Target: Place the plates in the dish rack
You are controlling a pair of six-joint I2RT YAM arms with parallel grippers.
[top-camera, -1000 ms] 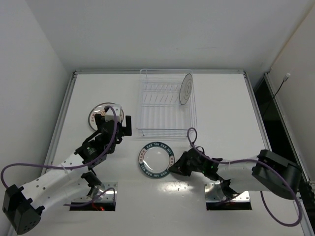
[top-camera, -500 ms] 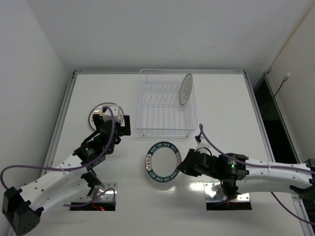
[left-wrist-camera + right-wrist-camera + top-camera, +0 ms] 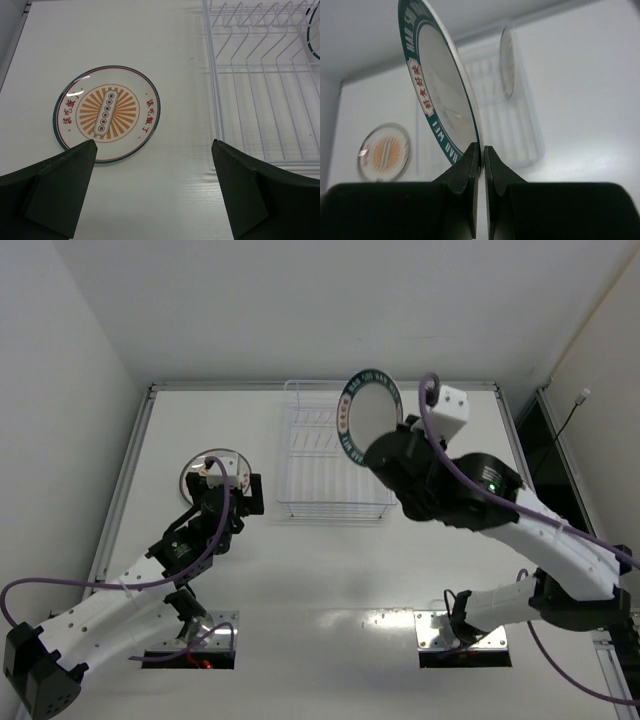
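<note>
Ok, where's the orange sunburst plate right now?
In the left wrist view, the orange plate lies flat on the table, left of the dish rack, just ahead of the open left gripper.

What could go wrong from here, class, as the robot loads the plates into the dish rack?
The right gripper pinches the teal-rimmed plate only at its edge, held high up, so it may slip or swing loose.
A grey plate already stands in the dish rack; lowering the held plate beside it could knock it over.
The orange plate lies flat, so the open left gripper may fail to get under its rim.
</note>
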